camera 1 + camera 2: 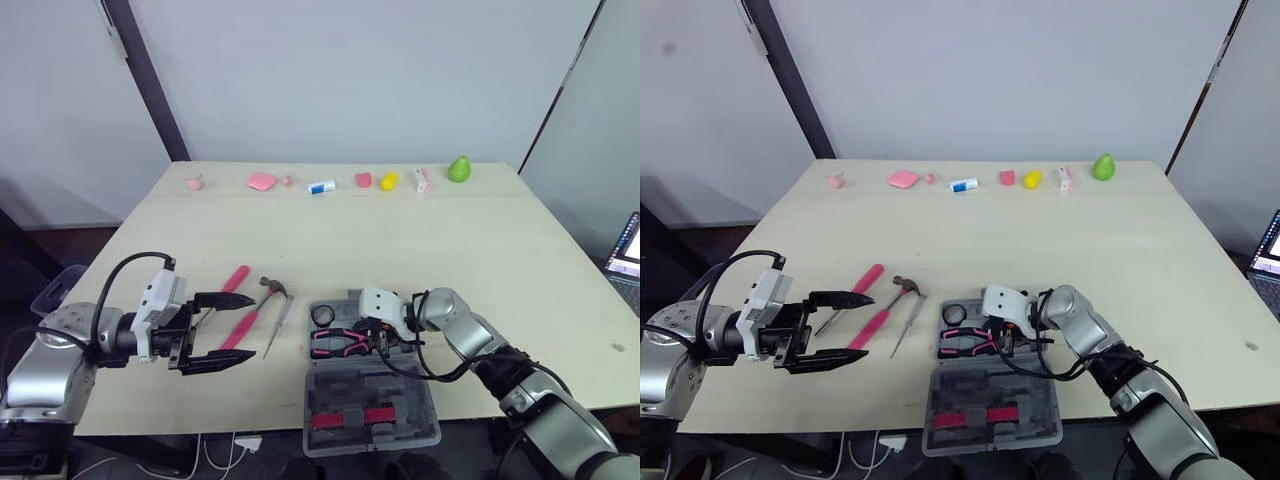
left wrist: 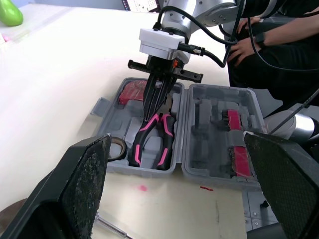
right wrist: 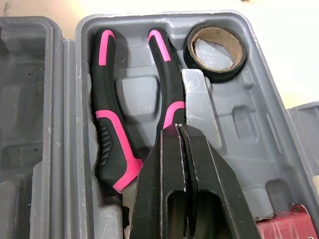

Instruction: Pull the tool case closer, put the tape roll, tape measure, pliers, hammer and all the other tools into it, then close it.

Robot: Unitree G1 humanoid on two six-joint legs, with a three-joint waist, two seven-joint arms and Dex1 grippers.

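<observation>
Left arm (image 1: 55, 355) and right arm (image 1: 462, 330): rounded silver-grey segments with black joints. Each wrist bears a boxy white housing (image 1: 160, 300) and looping black cables (image 1: 112, 282). Left gripper (image 1: 250, 327) and right gripper (image 1: 373, 345): tapered black fingers.

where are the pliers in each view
Left eye view: pliers in the tool case, low centre.
Right eye view: pliers low centre too.
Left wrist view: pliers under the right claw.
Right wrist view: pliers beside that claw's fingers.
Shared landmark: tape roll by the handles.

Place: you're in a robot test lab, by the look of it.
Walls: plain partition panels (image 1: 350, 70) w/ dark posts (image 1: 150, 85).
Table: bare pale table (image 1: 330, 240); toy props (image 1: 363, 180) lined up at far edge, incl. green pear (image 1: 459, 168).
Gear: laptop (image 1: 628, 250) on your right; cables (image 1: 215, 455) under front edge.
</observation>
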